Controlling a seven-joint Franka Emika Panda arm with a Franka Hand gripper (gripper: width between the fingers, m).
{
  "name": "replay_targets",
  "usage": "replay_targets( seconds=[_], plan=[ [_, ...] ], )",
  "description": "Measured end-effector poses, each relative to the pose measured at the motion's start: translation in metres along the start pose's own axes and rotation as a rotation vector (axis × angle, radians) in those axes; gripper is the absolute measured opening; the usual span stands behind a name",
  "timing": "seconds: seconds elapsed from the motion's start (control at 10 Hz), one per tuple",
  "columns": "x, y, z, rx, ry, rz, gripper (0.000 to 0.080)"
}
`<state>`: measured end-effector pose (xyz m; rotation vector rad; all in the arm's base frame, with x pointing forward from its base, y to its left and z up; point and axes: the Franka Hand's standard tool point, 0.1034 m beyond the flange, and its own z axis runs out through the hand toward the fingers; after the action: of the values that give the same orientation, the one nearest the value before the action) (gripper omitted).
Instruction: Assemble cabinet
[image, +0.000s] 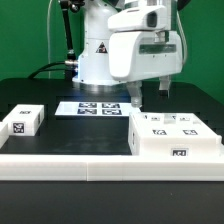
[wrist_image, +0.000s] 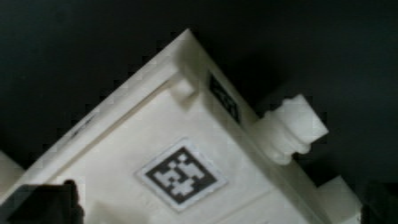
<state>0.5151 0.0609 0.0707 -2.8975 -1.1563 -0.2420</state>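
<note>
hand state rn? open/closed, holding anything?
hand: open, fingers apart, nothing held; not gripping the cabinet.

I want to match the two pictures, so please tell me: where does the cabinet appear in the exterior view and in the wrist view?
Exterior view: the cabinet lies on the black table, toward the exterior view's right.
Wrist view: the cabinet fills most of the picture, one corner against the black table.
Shared landmark: its square black-and-white tags; which tag matches which, I cannot tell.
</note>
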Motion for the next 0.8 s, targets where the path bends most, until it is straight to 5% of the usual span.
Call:
replay_targets(
  seconds=[0.8],
  plan=[
    [0.001, -0.023, 0.007, 0.024, 0.041, 0.685, 0.0797]
  ],
)
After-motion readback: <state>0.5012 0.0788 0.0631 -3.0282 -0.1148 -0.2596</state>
